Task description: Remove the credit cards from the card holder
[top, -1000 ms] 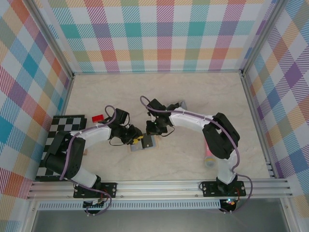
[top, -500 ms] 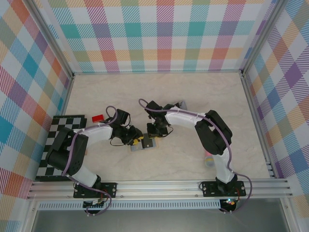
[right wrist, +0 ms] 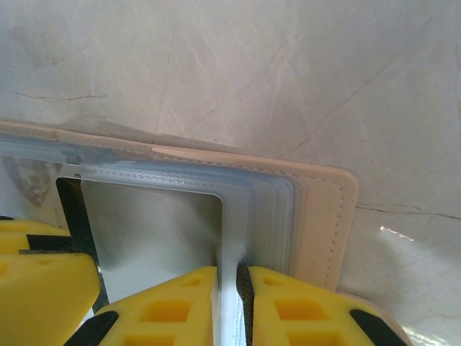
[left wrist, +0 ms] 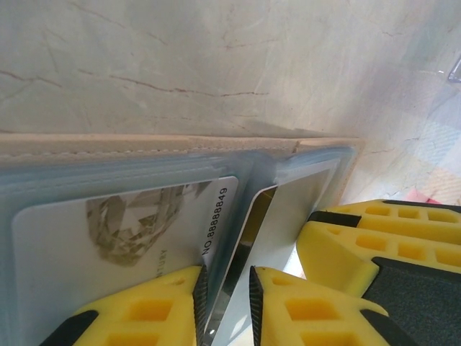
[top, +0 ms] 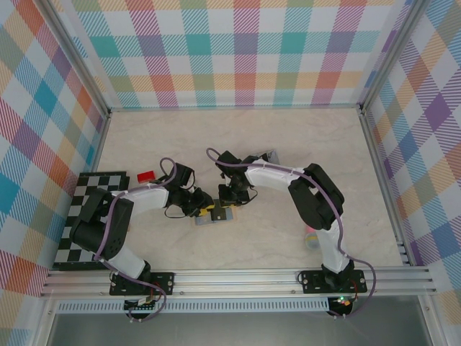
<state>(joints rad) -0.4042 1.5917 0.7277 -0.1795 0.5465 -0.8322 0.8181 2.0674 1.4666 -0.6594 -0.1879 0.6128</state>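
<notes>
Marbled tabletop (top: 324, 144) — left tool (left wrist: 227, 280) is closing on a grey card (left wrist: 288, 213); right tool (right wrist: 230, 280) nips the card holder (right wrist: 324, 209) by its clear pocket.

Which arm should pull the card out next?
Left, probably. The left end effector is closing on a card at its edge, while the right end effector clamps the holder, steadying it.
</notes>
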